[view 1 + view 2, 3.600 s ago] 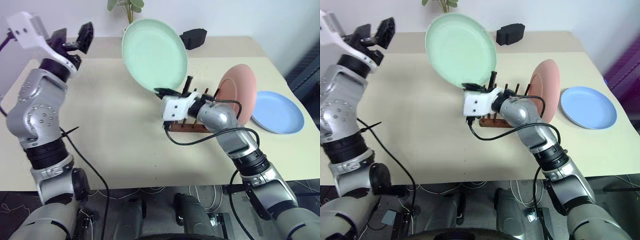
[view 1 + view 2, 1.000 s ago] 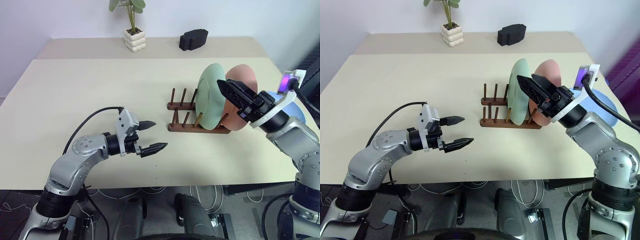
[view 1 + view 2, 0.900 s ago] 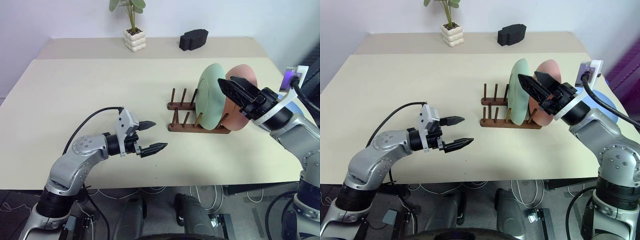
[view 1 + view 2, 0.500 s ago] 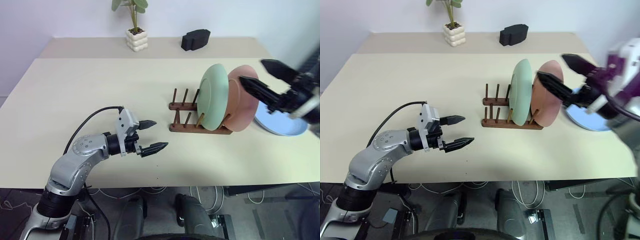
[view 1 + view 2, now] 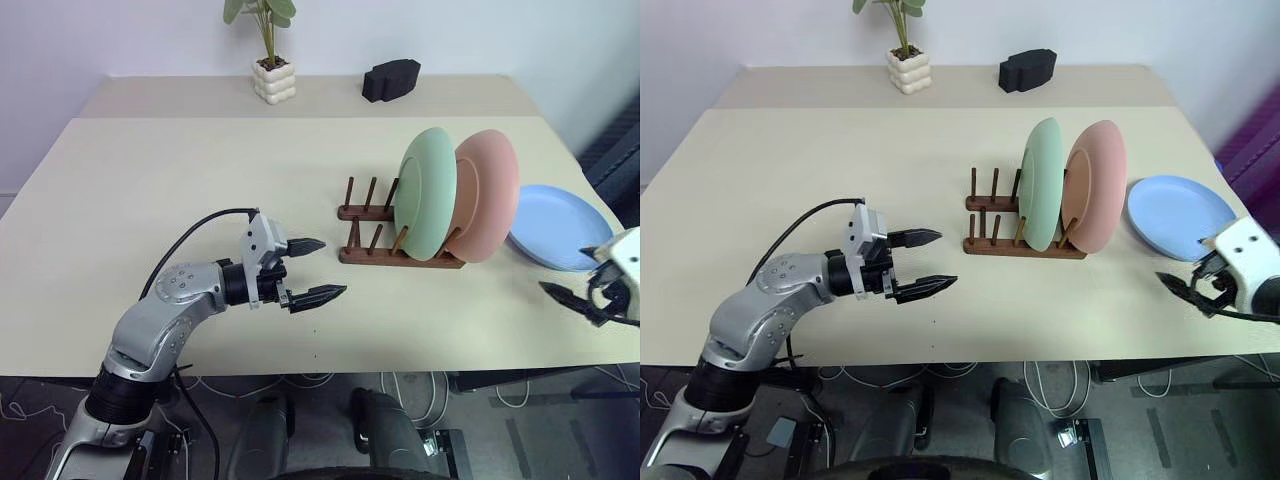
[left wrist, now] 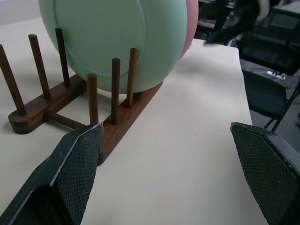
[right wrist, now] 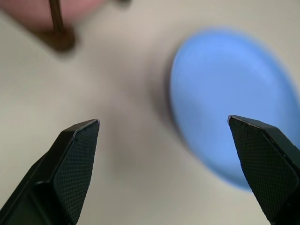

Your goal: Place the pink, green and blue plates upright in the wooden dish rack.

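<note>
The mint green plate point(image 5: 428, 192) and the pink plate point(image 5: 487, 195) stand upright side by side in the right end of the wooden dish rack point(image 5: 372, 236). To the right of the rack, the blue plate point(image 5: 558, 226) lies flat on the table. My right gripper point(image 5: 1185, 290) hovers low near the table's front right edge, just in front of the blue plate point(image 7: 229, 98), open and empty. My left gripper point(image 5: 332, 268) is open and empty above the table, left of the rack and pointing at it; its wrist view shows the green plate point(image 6: 112, 37) between the pegs point(image 6: 115, 89).
A small potted plant point(image 5: 266, 60) and a black block point(image 5: 391, 78) stand at the back of the beige table point(image 5: 180, 170). The rack's left slots hold nothing. The blue plate lies close to the table's right edge.
The green plate, held aloft by my right gripper at first, now stands in the rack. The right gripper has swung away from the racked plates, right and down to the blue plate. The left gripper has come down toward the rack.
</note>
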`<state>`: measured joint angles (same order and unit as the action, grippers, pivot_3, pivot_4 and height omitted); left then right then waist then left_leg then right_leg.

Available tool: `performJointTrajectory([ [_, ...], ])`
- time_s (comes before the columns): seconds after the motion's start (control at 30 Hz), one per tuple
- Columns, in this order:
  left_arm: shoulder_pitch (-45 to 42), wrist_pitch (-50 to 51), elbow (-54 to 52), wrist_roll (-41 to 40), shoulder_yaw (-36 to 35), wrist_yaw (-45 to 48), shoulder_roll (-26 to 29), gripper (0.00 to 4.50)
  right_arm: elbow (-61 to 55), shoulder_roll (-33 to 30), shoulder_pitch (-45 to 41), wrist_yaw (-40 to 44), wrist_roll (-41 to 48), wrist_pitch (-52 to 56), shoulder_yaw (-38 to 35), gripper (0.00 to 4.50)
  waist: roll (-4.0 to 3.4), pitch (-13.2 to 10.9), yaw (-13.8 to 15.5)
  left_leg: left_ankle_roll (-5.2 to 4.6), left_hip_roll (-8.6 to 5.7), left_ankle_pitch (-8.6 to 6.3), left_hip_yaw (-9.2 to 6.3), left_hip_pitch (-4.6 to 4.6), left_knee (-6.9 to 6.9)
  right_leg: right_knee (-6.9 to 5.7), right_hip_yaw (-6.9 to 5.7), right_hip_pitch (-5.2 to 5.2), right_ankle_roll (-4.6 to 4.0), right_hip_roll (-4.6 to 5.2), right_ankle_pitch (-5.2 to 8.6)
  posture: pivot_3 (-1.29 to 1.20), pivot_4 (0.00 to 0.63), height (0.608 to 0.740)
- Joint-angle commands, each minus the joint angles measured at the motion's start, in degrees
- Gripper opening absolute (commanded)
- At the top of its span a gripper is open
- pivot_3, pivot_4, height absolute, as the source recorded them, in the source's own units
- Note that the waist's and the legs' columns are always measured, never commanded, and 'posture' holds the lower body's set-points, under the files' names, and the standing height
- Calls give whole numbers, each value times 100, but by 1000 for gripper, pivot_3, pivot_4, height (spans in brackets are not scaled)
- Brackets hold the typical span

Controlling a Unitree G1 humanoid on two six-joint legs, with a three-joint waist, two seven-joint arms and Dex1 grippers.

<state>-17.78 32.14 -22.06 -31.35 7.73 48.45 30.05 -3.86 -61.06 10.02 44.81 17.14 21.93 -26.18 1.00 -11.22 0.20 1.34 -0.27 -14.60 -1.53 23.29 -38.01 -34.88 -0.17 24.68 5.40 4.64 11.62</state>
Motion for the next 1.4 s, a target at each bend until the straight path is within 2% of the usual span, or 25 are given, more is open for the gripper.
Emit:
performJointTrajectory([
  [0.03, -68, -91, -95, 17, -34, 14, -23, 4500, 859, 75, -653, -361, -801, -679, 678, 4472, -3, 0, -14, 0, 0, 0, 2, -1, -2, 0, 2, 0, -1, 0, -1, 0, 150, 740],
  [0.2, -5, -91, -259, -9, -110, -9, 5, 4500, 2539, 447, -1869, -746, -1624, -1654, 1630, 4472, -2, 0, -80, 0, -1, 0, 0, -2, -2, -3, 2, -2, -17, -3, -12, 0, 150, 740],
  [0.23, 3, -96, -287, -3, -118, -14, 17, 4500, 2769, 496, -2008, -773, -1712, -1790, 1720, 4240, 2, 0, -84, 0, -3, 0, 0, -2, -2, -5, 3, -2, -19, -1, -13, 0, 150, 740],
  [0.33, 18, -101, -341, 15, -132, -38, 44, 4500, 3280, 563, -2250, -868, -1975, -2209, 1964, 3187, 4, 0, -88, 0, -3, 0, -1, -8, -2, -5, 3, -8, -19, -3, -13, 0, 150, 740],
  [0.53, 78, -32, -399, -47, -161, -109, 65, 4500, 3312, 600, -2289, -960, -2047, -2455, 1961, 50, 3, 1, -78, 0, -4, 0, -3, -13, -3, -5, 3, -17, -18, -1, -13, 0, 150, 740],
  [0.6, 78, -27, -392, -63, -156, -110, 66, 4500, 3115, 567, -2203, -996, -2030, -2436, 1882, 13, 3, 1, -77, 0, -4, 0, -4, -13, -3, -7, 3, -17, -17, -1, -12, 0, 150, 740],
  [0.83, -28, -76, -260, -30, -100, -18, 66, 4500, 1910, 193, -2151, -1887, -2480, -2203, 1262, 13, -10, -1, -92, 0, -5, 0, -2, -13, -3, -10, 5, -14, -17, -1, -12, 0, 150, 740],
  [0.97, -84, -109, -165, 14, -69, 41, 55, 4500, 1181, -54, -2637, -2302, -2699, -2134, 903, 13, -15, 0, -107, 0, -4, 0, -1, -13, -1, -14, 6, -9, -17, -3, -12, 0, 150, 740],
  [1.1, -136, -172, -60, 88, -68, 54, 36, 4500, 500, -184, -3461, -2342, -2740, -2284, 952, 13, -17, -1, -96, 0, -4, 0, -2, -13, 0, -14, 6, -8, -16, -4, -12, 0, 150, 740],
  [1.2, -165, -250, 74, 173, -175, -7, 47, 4500, -15, -12, -4141, -2097, -2434, -2353, 1179, 13, -17, -2, -98, 0, -4, 0, -1, -12, 0, -12, 6, -8, -16, -3, -12, 0, 150, 740],
  [1.33, -149, -365, 269, 261, -359, -41, 149, 4500, -707, 330, -4572, -1397, -1642, -2186, 1459, 13, -10, -3, -83, 0, -2, 0, -6, -10, 0, -12, 5, -8, -16, -5, -12, 0, 150, 740],
  [1.4, -98, -445, 436, 338, -562, -49, 289, 4500, -1388, 869, -4809, -1099, -719, -1671, 1802, 13, -5, -5, -88, 0, -2, 0, -7, -8, -1, -12, 5, -8, -16, -3, -12, 0, 150, 740],
])
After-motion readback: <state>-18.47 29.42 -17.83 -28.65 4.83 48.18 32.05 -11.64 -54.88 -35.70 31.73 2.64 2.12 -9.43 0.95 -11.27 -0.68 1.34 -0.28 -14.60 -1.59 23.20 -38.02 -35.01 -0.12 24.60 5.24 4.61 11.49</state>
